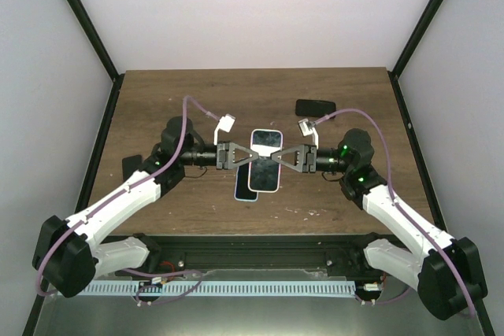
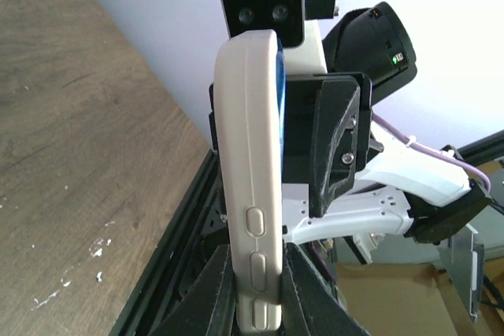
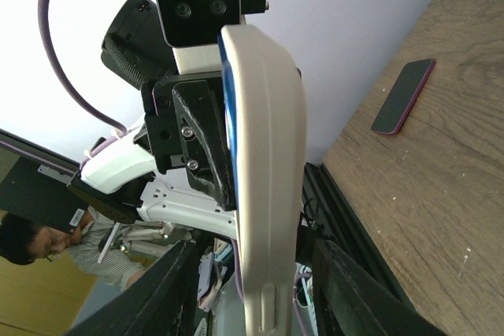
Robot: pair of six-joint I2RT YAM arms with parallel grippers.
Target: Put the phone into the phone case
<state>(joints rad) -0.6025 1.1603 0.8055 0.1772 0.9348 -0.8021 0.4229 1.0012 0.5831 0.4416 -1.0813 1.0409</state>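
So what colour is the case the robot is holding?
The case is white, clearest in the left wrist view.

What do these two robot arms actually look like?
The left arm and right arm have white shells, black joints, green lights and a looping purple cable. The left tool and right tool are black, with two triangular fingers each.

Brown wooden table (image 1: 157, 100) between plain white walls (image 1: 236, 5), black corner posts (image 1: 83, 17).

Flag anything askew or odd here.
The blue phone sticks out lower-left from under the white phone case, which the left gripper clamps. The two are separate: the phone lies on the table, well below the case.
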